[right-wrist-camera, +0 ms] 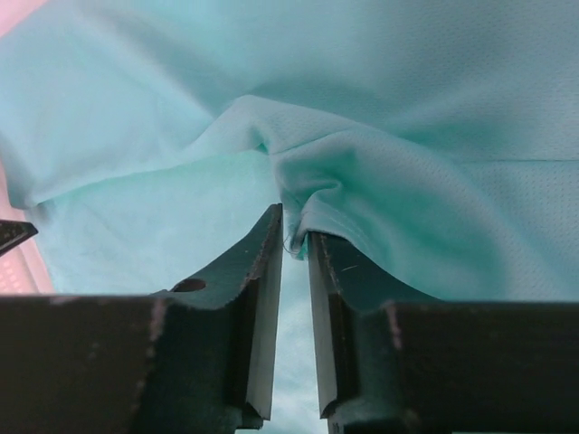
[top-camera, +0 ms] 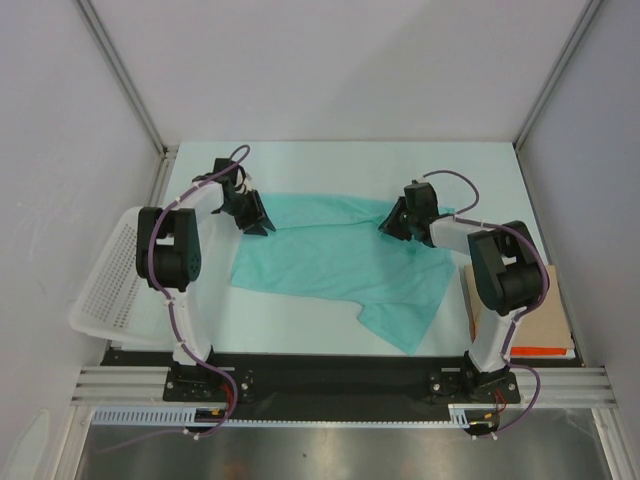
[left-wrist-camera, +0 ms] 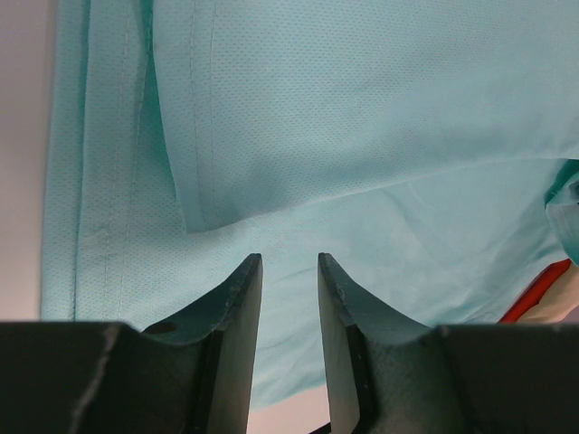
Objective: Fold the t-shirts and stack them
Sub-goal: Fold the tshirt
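- Teal soft-cloth t-shirt lies lengthwise left-to-right.
- Left gripper, jaws apart, sits at its far-left edge.
- Right gripper, jaws nearly together at a puckered fold well in from its right edge; grip unclear.

Matt mesh-knit cloth t-shirt, seemingly plastic fingers

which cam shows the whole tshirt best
Top external: nearly the whole t-shirt is visible, partly bunched, its outline partly hidden by the grippers. Left wrist shows only flat cloth and a seam; right wrist shows only a bunched fold.
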Robot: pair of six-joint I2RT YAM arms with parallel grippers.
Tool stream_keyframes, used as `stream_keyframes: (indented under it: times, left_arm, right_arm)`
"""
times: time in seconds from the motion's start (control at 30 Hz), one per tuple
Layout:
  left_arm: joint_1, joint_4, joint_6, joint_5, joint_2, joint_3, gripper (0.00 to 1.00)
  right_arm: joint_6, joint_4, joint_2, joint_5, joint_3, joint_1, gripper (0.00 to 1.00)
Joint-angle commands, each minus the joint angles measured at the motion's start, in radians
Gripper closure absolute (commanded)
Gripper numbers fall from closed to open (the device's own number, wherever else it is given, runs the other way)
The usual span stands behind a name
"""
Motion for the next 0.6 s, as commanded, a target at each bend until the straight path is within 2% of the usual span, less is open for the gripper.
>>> stream_keyframes:
  times: [0.0, 0.07, 0.1, 0.17, 0.33, 0.57]
  left_arm:
    - [0.007, 0.016, 0.001, 0.001, -0.053, 0.013, 0.64]
    - [0.009, 0.015, 0.006, -0.007, -0.059, 0.008, 0.64]
    - [0.011, 0.015, 0.006, -0.01, -0.06, 0.008, 0.64]
    - [0.014, 0.012, 0.009, -0.013, -0.059, 0.009, 0.64]
    - [0.023, 0.01, 0.009, -0.014, -0.056, 0.014, 0.64]
    - [0.029, -0.004, 0.01, -0.018, -0.031, 0.037, 0.64]
  right_arm:
    - [0.018, -0.033, 0.023, 0.024, 0.05, 0.003, 0.79]
    - [0.015, -0.05, 0.02, 0.027, 0.048, 0.004, 0.85]
    - [0.015, -0.059, 0.02, 0.023, 0.053, 0.004, 0.92]
    - [0.025, -0.163, 0.018, 0.017, 0.089, 0.004, 1.0]
    - [0.048, -0.441, 0.027, -0.111, 0.208, 0.003, 1.0]
    - [0.076, -0.57, 0.032, -0.213, 0.235, 0.007, 0.98]
